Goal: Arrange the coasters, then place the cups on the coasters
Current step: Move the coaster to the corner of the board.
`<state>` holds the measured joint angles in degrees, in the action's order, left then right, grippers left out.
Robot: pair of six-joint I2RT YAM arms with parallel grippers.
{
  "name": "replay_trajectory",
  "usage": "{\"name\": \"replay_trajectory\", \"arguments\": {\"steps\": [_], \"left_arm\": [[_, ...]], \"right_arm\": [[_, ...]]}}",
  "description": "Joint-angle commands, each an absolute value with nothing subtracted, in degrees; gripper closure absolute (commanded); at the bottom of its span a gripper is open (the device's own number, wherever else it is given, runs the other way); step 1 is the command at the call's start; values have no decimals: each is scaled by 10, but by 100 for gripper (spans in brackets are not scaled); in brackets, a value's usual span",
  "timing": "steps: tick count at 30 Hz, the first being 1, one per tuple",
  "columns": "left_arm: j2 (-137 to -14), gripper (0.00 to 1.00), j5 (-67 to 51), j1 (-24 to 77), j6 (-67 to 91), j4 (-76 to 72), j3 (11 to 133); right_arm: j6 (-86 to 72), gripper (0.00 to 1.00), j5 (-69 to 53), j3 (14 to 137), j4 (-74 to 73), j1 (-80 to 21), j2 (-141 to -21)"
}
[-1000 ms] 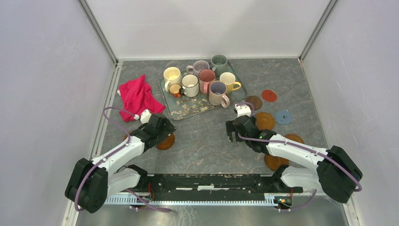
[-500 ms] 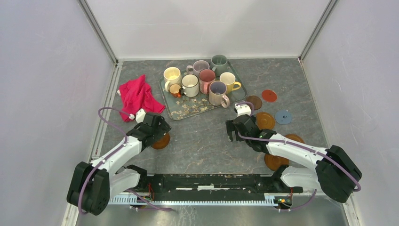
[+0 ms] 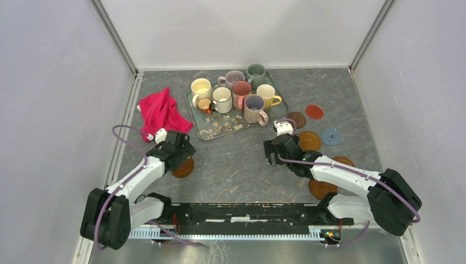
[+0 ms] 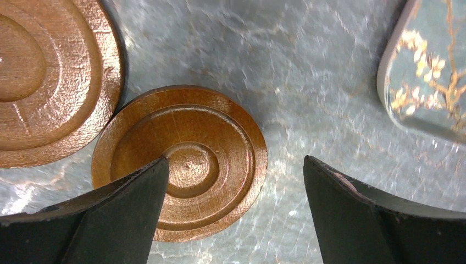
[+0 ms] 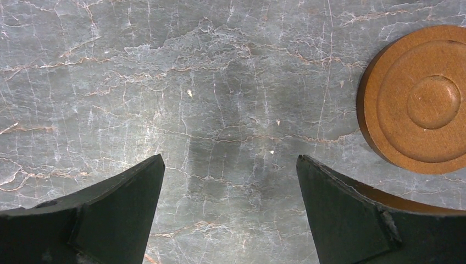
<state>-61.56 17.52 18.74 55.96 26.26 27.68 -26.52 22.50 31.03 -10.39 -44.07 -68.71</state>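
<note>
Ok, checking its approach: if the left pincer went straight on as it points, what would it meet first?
Probably the orange-brown coaster below the open left pincer: one finger hangs over its centre, the other over bare table. How far above it stands is unclear.

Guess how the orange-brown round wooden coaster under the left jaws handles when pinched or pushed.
Probably stiff: the orange-brown round wooden coaster shows turned rings and grain. It lies flat on the grey marbled table, so a push likely slides it, not rolls it. Its glossy finish may let an edge pinch slip.
</note>
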Motion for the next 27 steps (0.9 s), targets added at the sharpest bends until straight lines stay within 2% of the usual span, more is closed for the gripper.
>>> {"name": "replay_trajectory", "arguments": {"steps": [1,10,15,27], "left_arm": [[-653,0,189,129,520,279,270],[-653,0,182,46,490,286,283],[-638,0,156,37,478,287,280],[-639,0,156,181,551,293,274]], "right_arm": [[-255,2,227,316,-92,-437,-683],[-248,2,227,318,-98,-434,-675],[-246,2,226,316,-98,-432,-675],[-251,2,229,311,-95,-426,-670]]}}
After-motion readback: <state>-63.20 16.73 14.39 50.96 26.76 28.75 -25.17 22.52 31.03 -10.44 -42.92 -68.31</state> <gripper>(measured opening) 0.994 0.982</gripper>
